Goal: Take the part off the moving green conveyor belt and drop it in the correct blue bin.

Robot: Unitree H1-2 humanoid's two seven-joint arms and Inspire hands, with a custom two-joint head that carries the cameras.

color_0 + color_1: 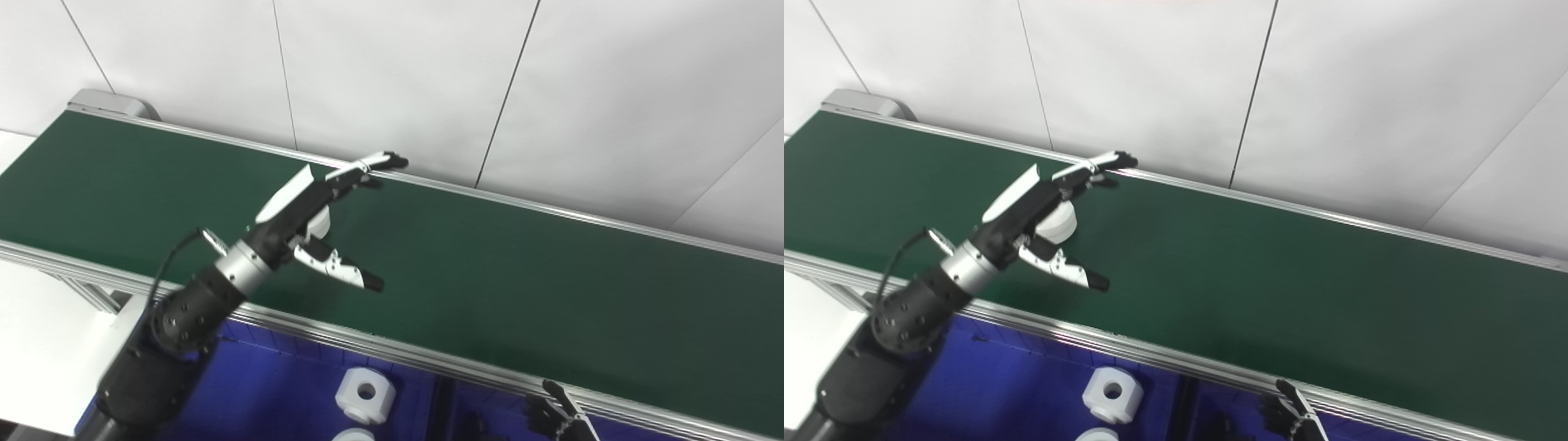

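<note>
The green conveyor belt (490, 275) runs from upper left to lower right. My left hand (306, 211) reaches over its middle-left stretch, with its fingers (367, 166) stretched toward the far rail and the thumb (343, 272) spread toward the near rail. A small white round part (1061, 224) shows just under the palm, between fingers and thumb; the hand is open around it and not closed on it. Only the dark fingertips of my right hand (560, 416) show at the bottom edge, below the belt's near rail.
Blue bins (275, 386) lie below the near rail, with a dark divider (444, 404) between them. A white hexagonal nut (365, 394) and another white piece (354, 435) lie in the left bin. A white wall stands behind the belt.
</note>
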